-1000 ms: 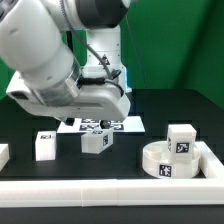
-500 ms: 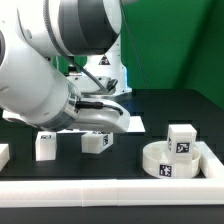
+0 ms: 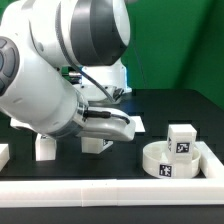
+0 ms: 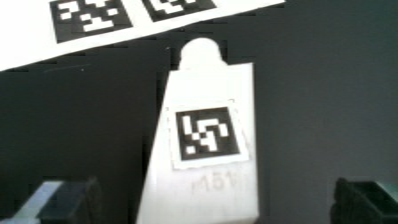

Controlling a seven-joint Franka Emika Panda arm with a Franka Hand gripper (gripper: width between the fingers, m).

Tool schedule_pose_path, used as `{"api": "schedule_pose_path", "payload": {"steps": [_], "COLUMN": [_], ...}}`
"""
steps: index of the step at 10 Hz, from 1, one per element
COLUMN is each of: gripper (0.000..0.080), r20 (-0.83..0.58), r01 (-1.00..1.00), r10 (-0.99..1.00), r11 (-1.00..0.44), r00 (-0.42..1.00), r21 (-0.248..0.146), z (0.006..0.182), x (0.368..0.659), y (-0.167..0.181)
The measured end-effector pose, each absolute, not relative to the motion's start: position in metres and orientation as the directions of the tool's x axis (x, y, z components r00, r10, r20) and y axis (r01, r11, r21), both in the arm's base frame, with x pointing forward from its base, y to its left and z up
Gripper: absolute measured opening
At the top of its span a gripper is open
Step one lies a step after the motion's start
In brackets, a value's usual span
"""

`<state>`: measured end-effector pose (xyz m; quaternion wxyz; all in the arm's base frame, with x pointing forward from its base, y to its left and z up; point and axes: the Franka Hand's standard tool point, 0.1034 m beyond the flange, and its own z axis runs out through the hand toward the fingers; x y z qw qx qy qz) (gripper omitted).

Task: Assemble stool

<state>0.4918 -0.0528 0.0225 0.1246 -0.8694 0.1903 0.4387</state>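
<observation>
In the wrist view a white leg block (image 4: 210, 130) with one square tag lies lengthwise between my two dark fingers (image 4: 63, 202). My gripper (image 4: 214, 205) is open and straddles the block's near end, with gaps on both sides. In the exterior view the arm hangs low over this leg block (image 3: 95, 144) and hides part of it. Another leg block (image 3: 45, 147) stands to the exterior view's left. The round white seat (image 3: 165, 162) lies at the exterior view's right, with a third leg block (image 3: 181, 138) standing inside it.
The marker board (image 3: 131, 125) lies behind the arm and shows in the wrist view (image 4: 125, 20) beyond the block. A long white rail (image 3: 110, 191) runs along the front. Another white piece (image 3: 3, 155) sits at the exterior view's left edge.
The arm has swung down and toward the exterior view's right. The hand now sits lower, over the middle leg block. The parts have not moved.
</observation>
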Motion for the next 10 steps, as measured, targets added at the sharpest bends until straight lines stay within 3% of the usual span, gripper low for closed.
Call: {"api": "schedule_pose_path", "payload": {"steps": [5, 6, 7, 10], "gripper": [0.0625, 0.0438, 0.0324, 0.0324], "r20": [-0.799, -0.799, -0.797, -0.798], "r01": [-0.431, -0.431, -0.431, -0.43], "r10": [-0.225, -0.225, -0.226, -0.225], "r11": [-0.901, -0.901, -0.901, -0.902], "r00": [0.558, 0.558, 0.559, 0.56], "r21": [-0.047, -0.047, -0.047, -0.047], "z": [0.0146, 0.0142, 0.0135, 0.0135], "x": [0.492, 0.4921, 0.4923, 0.4924], "y": [-0.0477, -0.0477, -0.0475, -0.0471]}}
